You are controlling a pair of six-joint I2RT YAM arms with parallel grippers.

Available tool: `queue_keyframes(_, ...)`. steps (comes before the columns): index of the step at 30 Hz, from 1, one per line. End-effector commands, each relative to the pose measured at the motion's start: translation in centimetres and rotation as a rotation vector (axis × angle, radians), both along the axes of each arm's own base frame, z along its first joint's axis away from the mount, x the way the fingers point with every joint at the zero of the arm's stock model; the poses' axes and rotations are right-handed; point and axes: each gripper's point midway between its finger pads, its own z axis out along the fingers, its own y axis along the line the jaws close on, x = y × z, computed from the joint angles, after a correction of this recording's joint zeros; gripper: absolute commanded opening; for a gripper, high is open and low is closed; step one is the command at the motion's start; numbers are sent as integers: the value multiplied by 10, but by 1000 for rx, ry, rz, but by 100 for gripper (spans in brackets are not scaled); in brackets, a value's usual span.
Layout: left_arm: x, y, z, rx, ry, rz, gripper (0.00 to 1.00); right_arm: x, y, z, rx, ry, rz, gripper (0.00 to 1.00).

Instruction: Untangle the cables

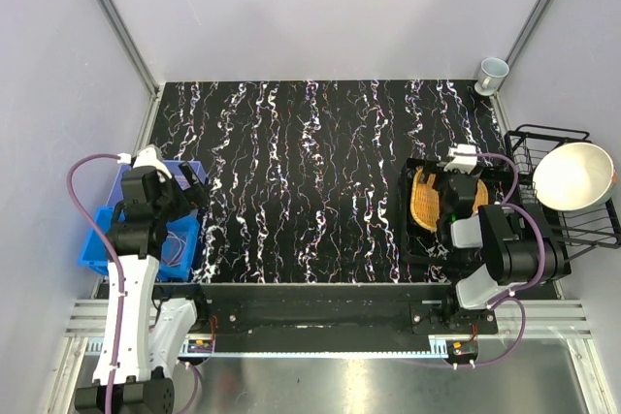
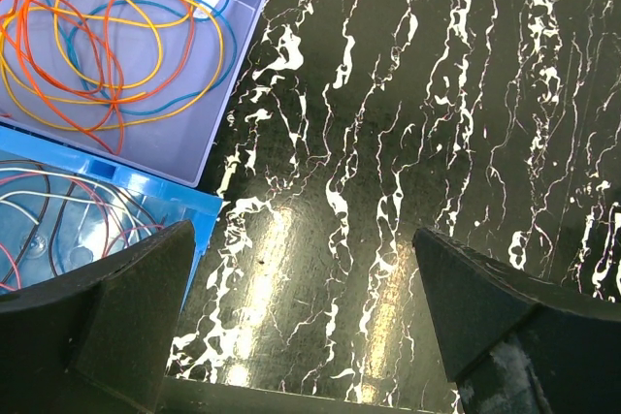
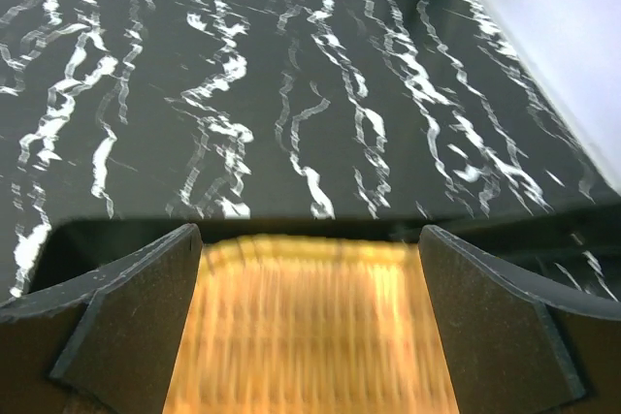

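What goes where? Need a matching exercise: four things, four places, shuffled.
Things:
1. orange and yellow cables
2. red and white cables
3. cup
4. bowl

Places:
a. on the wire rack
b. in the blue bin
c. far right corner of the table
d. in the pale lilac bin

Pairs: 1-d, 2-b, 3-c, 4-a

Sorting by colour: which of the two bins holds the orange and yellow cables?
The pale lilac bin; the blue bin next to it holds red and white cables instead.
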Motion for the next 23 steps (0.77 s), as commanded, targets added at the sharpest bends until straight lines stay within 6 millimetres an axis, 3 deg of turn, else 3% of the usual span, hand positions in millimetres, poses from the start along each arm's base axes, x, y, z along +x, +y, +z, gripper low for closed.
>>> queue_keyframes(1, 9, -1, 18, 6, -57, -14, 99, 21, 2, 9, 88, 15, 91, 100)
queue_keyframes(23, 10, -2, 15, 17, -44, -15, 99, 23, -3, 7, 165, 21, 111, 100)
